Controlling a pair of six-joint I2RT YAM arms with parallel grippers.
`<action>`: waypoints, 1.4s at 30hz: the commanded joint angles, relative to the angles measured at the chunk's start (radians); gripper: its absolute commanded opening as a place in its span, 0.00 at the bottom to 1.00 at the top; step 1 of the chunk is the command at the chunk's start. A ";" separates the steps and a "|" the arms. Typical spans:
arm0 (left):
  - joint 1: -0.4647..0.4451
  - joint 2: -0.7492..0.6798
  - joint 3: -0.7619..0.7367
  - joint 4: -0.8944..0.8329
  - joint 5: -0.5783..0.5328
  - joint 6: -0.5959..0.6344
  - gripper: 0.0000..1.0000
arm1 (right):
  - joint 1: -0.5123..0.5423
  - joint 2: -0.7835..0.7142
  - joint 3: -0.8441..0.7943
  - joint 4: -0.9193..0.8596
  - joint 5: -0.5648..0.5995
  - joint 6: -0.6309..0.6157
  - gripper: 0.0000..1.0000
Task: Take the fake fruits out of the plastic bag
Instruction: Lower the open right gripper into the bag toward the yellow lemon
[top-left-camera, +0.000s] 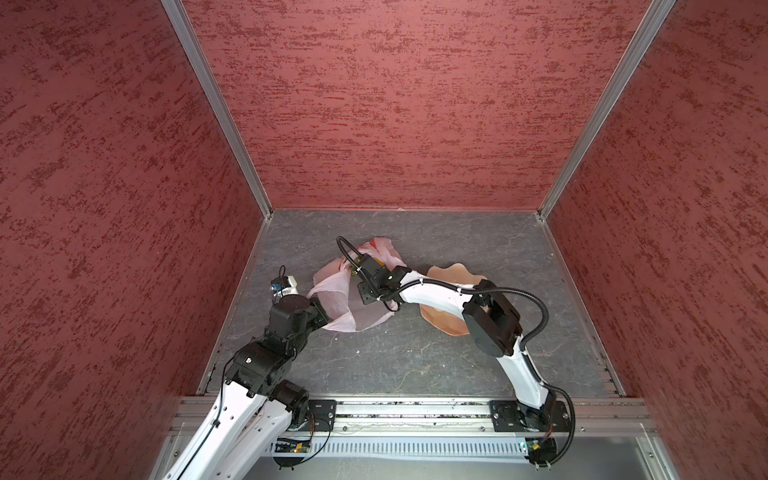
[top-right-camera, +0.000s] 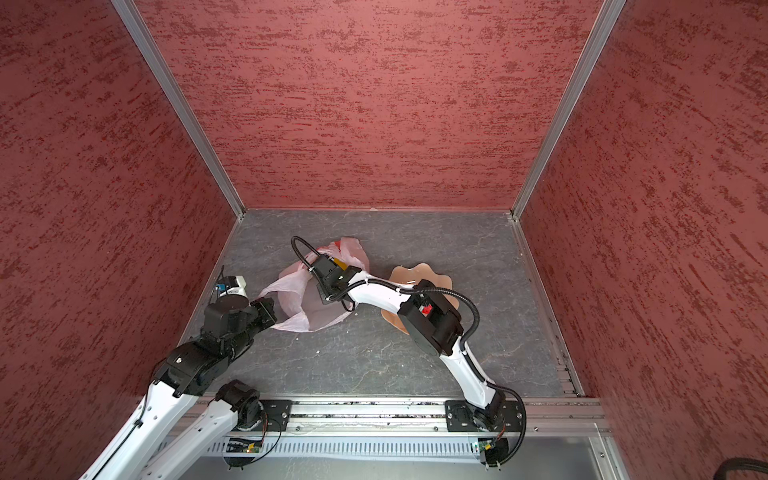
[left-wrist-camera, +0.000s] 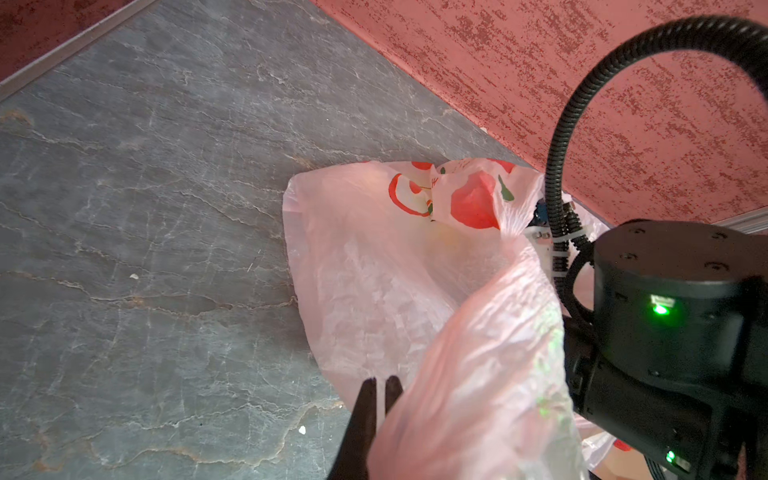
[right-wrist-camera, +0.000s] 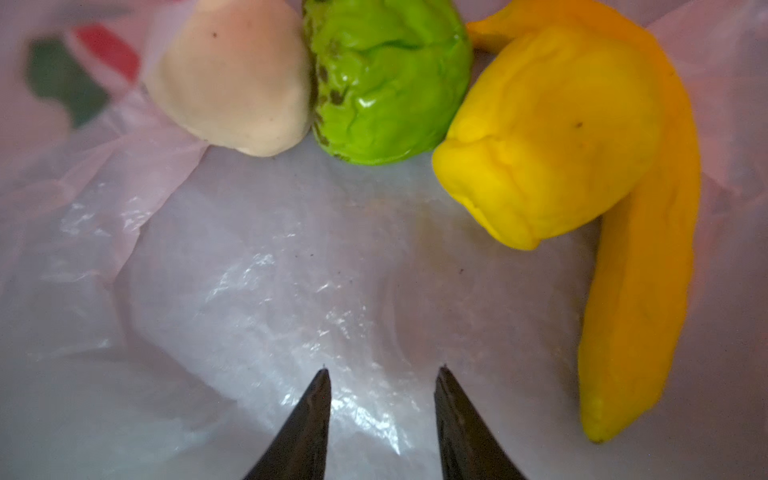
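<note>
White tubular links and black boxy joint housings make up the left arm (top-left-camera: 232, 415) at seven o'clock and the right arm (top-left-camera: 432, 297) at five o'clock; a black corrugated cable (left-wrist-camera: 555, 174) and green light (left-wrist-camera: 660, 309) mark the right

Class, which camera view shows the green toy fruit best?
Right wrist view: the green fruit lies close inside the plastic bag. Both top views hide it under the right arm; the left wrist view shows only bag.
</note>
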 joint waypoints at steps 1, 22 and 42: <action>0.005 -0.012 -0.022 0.028 0.026 0.010 0.10 | -0.016 0.010 0.044 -0.011 0.064 0.006 0.45; 0.005 -0.024 -0.108 0.072 0.117 0.053 0.11 | -0.044 0.084 0.157 0.042 0.234 0.357 0.73; 0.005 -0.059 -0.132 0.081 0.202 0.064 0.10 | -0.103 0.143 0.157 0.146 0.212 0.615 0.76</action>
